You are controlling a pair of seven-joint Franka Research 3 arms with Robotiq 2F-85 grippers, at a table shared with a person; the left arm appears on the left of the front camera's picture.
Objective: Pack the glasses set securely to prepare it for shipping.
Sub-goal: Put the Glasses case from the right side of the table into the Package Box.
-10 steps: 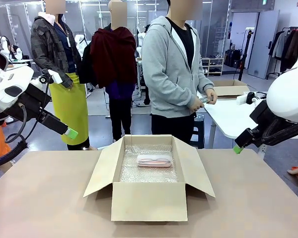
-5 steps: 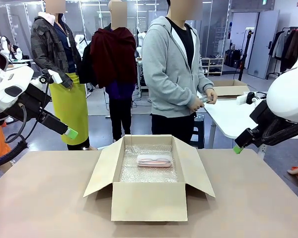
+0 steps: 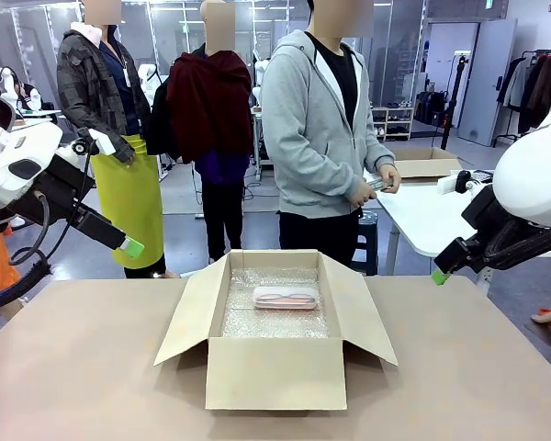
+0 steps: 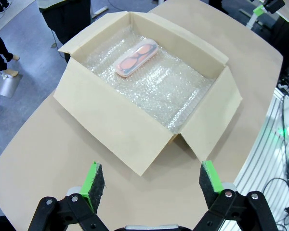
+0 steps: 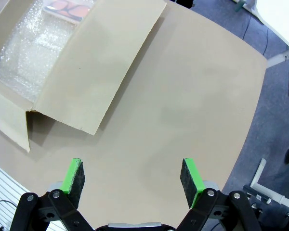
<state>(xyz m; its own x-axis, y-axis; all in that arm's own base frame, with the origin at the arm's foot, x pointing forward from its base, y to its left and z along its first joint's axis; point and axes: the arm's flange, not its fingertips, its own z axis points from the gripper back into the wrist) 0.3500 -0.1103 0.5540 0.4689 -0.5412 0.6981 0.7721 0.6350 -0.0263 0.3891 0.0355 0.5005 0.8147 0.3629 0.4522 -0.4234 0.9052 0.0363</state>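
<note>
The pale pink case (image 3: 285,297) of the glasses set lies flat on bubble wrap inside the open cardboard box (image 3: 275,372) at the table's middle. From above, the pink case (image 4: 136,57) sits toward the box's far side, with glasses showing through its lid. A person in a grey hoodie stands behind the box and holds a small pale thing (image 3: 378,184) in both hands; I cannot tell what it is. My left gripper (image 3: 118,195) hangs open above the table's left edge, short of the box (image 4: 111,120). My right gripper (image 3: 440,273) hovers open at the right, over bare table (image 5: 183,96).
All the box's flaps (image 5: 101,62) are spread outward, the right one reaching toward my right gripper (image 5: 132,175). Two mannequins stand behind at the left. A white table (image 3: 432,216) with another cardboard box stands at the back right. Bare tabletop (image 3: 92,367) surrounds the box.
</note>
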